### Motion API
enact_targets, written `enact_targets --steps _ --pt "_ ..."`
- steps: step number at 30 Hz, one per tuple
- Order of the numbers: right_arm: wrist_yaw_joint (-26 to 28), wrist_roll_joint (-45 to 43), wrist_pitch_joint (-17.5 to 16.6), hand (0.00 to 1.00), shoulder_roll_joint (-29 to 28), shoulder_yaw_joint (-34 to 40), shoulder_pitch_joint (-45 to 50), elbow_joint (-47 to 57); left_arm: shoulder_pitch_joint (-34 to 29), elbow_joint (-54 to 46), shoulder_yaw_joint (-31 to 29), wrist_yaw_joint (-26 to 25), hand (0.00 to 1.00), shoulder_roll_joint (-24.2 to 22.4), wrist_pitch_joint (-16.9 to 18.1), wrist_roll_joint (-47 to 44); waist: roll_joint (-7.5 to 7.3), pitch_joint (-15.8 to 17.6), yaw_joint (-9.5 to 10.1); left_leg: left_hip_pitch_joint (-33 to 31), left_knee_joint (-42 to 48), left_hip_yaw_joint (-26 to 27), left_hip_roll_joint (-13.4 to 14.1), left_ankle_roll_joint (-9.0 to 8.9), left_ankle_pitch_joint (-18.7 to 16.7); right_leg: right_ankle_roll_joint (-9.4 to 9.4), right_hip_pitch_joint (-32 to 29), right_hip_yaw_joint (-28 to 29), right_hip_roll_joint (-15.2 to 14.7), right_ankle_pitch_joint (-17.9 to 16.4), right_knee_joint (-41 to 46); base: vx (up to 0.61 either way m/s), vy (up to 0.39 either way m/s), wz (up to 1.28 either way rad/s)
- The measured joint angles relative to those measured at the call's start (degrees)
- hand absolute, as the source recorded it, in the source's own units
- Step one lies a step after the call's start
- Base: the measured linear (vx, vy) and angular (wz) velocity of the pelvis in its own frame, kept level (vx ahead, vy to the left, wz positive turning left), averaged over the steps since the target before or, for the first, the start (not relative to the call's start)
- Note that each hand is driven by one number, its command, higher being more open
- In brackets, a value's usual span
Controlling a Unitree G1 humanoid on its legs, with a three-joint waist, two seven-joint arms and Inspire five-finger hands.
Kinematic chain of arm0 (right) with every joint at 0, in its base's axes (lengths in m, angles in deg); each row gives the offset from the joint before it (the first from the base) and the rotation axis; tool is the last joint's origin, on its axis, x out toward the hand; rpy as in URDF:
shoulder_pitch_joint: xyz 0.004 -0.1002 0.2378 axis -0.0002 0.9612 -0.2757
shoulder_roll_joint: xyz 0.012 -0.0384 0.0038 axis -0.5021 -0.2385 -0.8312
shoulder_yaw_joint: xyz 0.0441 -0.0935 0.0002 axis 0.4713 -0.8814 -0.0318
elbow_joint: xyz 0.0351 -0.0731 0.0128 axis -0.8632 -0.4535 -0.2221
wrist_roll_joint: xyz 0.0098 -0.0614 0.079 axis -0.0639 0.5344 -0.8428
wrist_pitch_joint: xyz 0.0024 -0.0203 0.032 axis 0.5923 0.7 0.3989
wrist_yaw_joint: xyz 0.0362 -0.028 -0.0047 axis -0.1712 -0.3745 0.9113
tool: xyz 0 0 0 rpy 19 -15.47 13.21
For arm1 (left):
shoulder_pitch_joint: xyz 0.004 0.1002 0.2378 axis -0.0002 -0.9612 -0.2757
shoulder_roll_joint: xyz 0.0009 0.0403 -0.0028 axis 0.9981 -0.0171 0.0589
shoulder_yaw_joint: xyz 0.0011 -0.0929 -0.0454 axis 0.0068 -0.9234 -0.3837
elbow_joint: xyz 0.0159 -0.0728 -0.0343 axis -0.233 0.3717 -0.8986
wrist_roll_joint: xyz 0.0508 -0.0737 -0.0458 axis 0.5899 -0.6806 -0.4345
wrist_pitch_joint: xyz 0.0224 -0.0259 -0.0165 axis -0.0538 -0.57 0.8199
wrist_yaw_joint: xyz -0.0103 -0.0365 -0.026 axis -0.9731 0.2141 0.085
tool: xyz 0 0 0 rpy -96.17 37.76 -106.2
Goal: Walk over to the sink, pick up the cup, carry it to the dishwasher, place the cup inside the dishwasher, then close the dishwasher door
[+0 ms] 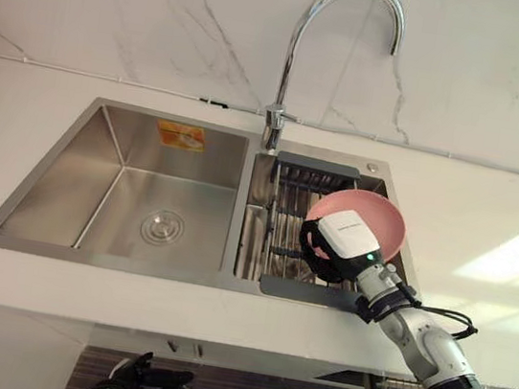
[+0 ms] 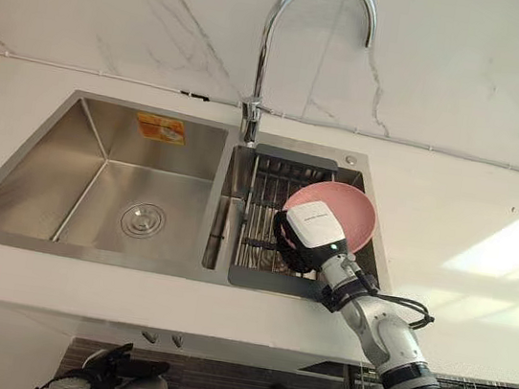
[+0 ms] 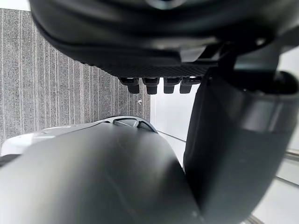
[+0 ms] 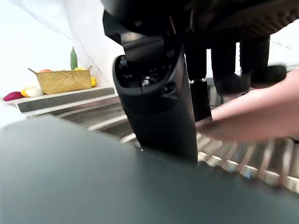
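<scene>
We see a white worktop (image 1: 488,217) with a steel double sink (image 1: 67,187) let into it, a dark-framed drain rack (image 1: 285,219) sitting in the right basin, and a woven basket (image 4: 63,80) at the worktop's far left end.

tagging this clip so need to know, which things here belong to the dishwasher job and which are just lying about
Job: pink bowl, tilted on the wire rack; right hand gripping its rim; steel sink.
Lying about: faucet; woven basket of fruit; left hand, idle.
</scene>
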Motion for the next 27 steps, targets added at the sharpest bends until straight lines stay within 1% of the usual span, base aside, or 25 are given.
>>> enact_targets --steps 4,9,17,20,25,27 --pt "-0.87 0.0 0.11 0.0 0.0 0.03 0.01 0.0 -0.07 -0.7 0.02 0.0 1.0 -0.02 0.0 0.01 0.04 0.24 0.04 -0.01 -0.17 -0.19 0.0 -0.15 0.03 -0.28 -0.02 -0.19 -0.06 -0.3 0.18 -0.01 -0.005 0.02" --pt "-2.09 -0.01 0.13 0.0 0.0 0.04 0.01 0.0 -0.14 -1.55 0.08 0.01 1.0 -0.1 -0.01 0.1 0.17 0.64 0.18 -0.02 -0.38 -0.58 0.0 0.18 0.34 0.19 -0.04 -0.57 -0.06 -0.67 0.64 0.01 -0.006 0.03" --pt "-3.15 -0.11 0.1 0.0 0.01 0.48 0.0 0.0 -0.2 -1.83 0.41 0.0 1.0 -0.29 0.0 1.66 0.38 0.79 0.23 0.19 -0.77 -0.62 -0.15 0.25 0.52 0.28 -0.01 -0.6 -0.06 -0.8 0.65 0.0 -0.001 0.0" --pt "-6.17 -0.27 -0.83 0.0 0.01 0.89 0.01 0.01 -0.29 -1.86 0.41 0.0 1.0 -0.3 0.09 1.66 0.38 0.83 0.21 0.38 -0.8 -0.59 -0.18 0.24 0.55 0.24 0.1 -0.54 -0.12 -0.83 0.77 -0.01 0.0 0.0" --pt "-10.63 -1.5 -3.4 0.0 0.02 5.08 0.01 1.19 -0.35 -2.09 0.36 0.0 1.0 -0.31 0.4 1.69 0.24 1.61 0.19 0.9 -0.91 -0.6 -0.49 0.05 0.38 0.47 0.08 -0.41 -0.7 -1.4 1.94 -0.01 0.0 0.0" --pt "-11.59 -2.37 -3.95 0.0 0.03 6.63 0.01 2.16 -0.34 -2.07 0.37 -0.01 1.0 -0.3 0.41 1.69 0.24 1.62 0.15 0.97 -0.97 -0.59 -0.62 0.09 0.34 0.45 0.03 -0.35 -0.85 -1.48 2.08 0.0 0.0 0.0"
